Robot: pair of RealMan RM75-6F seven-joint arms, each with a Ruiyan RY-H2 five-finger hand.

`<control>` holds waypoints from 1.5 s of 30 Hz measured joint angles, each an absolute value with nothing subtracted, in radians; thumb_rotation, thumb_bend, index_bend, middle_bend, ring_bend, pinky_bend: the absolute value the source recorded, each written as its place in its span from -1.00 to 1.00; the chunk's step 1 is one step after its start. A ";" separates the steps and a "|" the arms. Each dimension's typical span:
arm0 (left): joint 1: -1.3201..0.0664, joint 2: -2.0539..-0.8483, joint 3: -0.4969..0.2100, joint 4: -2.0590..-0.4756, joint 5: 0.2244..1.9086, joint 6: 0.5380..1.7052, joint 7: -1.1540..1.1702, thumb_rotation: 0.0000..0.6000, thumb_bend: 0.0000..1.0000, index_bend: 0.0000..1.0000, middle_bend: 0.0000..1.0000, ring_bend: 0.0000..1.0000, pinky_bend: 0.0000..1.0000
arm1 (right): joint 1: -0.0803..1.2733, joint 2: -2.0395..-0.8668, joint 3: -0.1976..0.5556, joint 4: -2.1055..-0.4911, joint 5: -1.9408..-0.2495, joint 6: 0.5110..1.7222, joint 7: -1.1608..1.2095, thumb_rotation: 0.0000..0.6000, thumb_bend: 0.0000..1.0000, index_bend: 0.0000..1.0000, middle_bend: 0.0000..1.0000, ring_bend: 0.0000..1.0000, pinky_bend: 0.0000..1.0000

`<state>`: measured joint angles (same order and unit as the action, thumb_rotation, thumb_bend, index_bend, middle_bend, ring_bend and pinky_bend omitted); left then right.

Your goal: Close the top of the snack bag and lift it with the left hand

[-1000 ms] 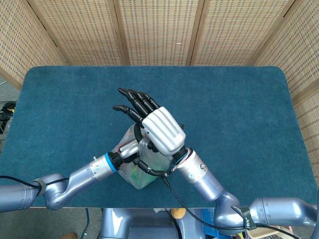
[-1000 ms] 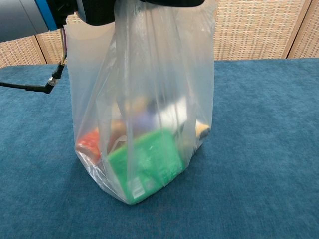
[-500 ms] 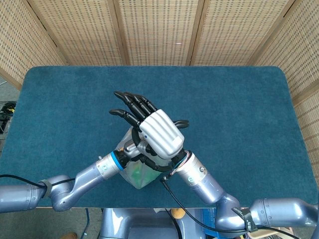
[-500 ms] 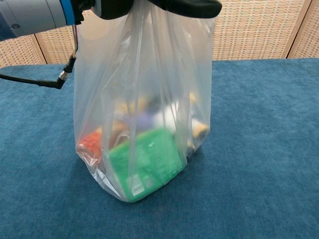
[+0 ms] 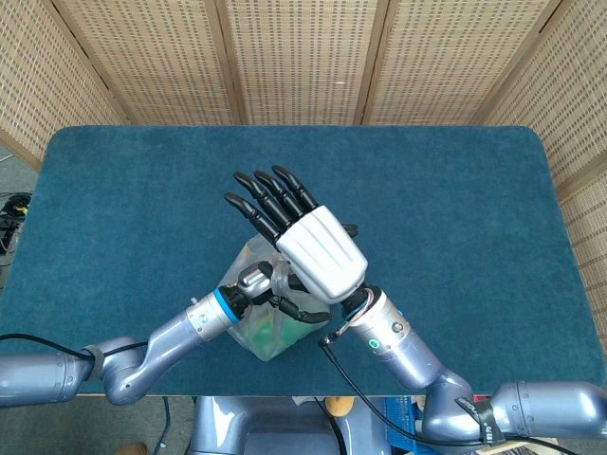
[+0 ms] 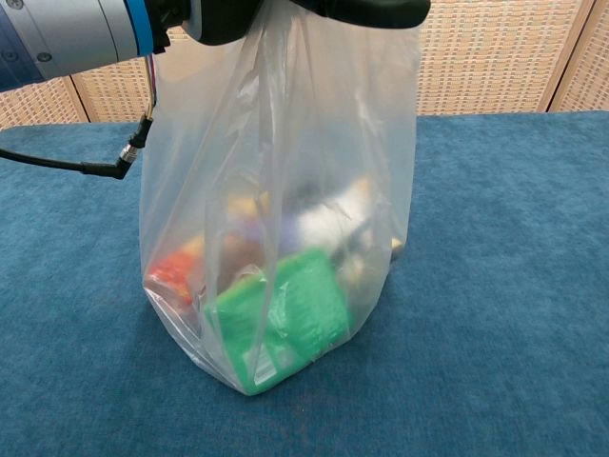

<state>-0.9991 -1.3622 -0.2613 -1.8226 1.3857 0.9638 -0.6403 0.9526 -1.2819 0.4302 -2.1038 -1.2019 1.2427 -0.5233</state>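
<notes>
The snack bag is clear plastic with a green packet, an orange one and other snacks inside. It stands upright on the blue table, its bottom seemingly on the cloth. My left hand grips the gathered top of the bag at the upper edge of the chest view. From the head camera the left hand shows under my right hand, with the snack bag below. The right hand hovers over the bag top with black fingers stretched out flat and nothing visibly in them.
The blue table is bordered by woven wicker panels at the back and sides. A black cable hangs from the left wrist beside the bag. My right forearm crosses the table's front edge.
My right hand has shifted slightly right and its fingers have straightened. The left arm has pushed further in, and the bag top has drawn tighter and leaned a little right.
</notes>
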 measured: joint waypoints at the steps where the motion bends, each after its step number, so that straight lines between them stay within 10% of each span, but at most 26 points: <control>1: -0.996 -1.363 -0.265 -1.822 1.388 0.966 -0.641 1.00 -0.52 -1.00 -1.00 -1.00 -1.00 | 0.947 -1.269 0.428 -2.108 -1.205 1.247 -0.528 1.00 -1.00 -1.00 -1.00 -1.00 -1.00; 45: -0.879 -1.376 -0.303 -1.808 1.455 1.116 -0.815 1.00 -0.60 -0.99 -0.97 -0.93 -0.97 | 0.515 -0.913 0.269 -1.936 -1.520 1.476 -0.110 1.00 -1.00 -1.00 -1.00 -1.00 -1.00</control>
